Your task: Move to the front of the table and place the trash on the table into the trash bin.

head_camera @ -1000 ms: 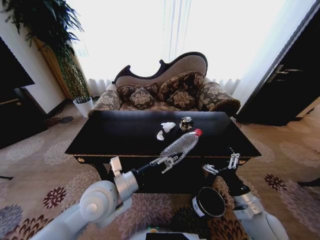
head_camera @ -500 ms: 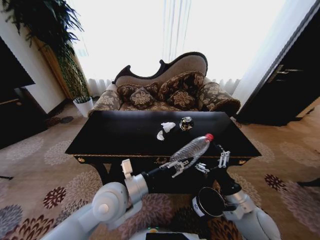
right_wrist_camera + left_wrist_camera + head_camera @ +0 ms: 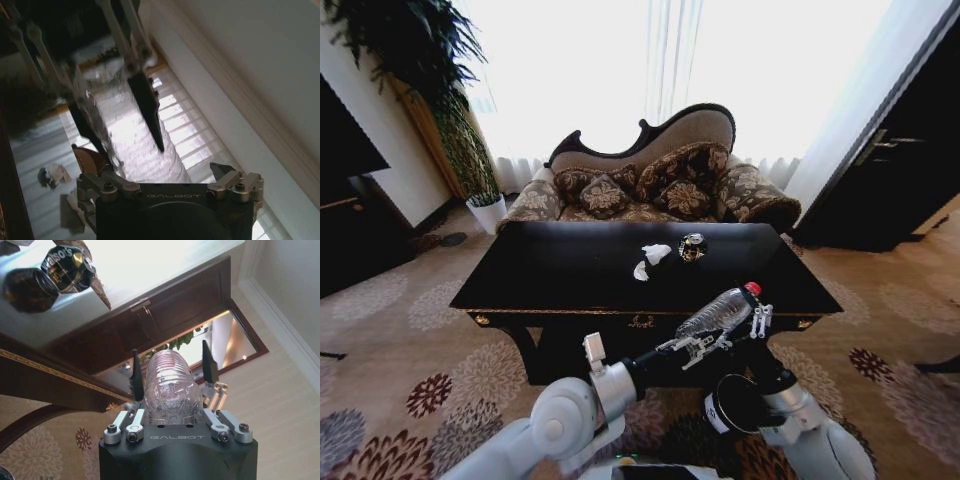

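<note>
Glossy black table (image 3: 570,270), clear ribbed plastic bottle (image 3: 716,314)

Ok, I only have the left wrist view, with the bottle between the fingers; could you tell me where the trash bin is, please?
Observer: The trash bin stands on the carpet by the front right part of the table, lower in the head view than the bottle that the left gripper holds.
Operator: Thank you. Where is the right gripper?
Observer: The right gripper is open, just beside the bottle's red-capped end.
Operator: And is there any paper on the table?
Observer: Yes, two white paper scraps lie on it, close to the dark round item.
</note>
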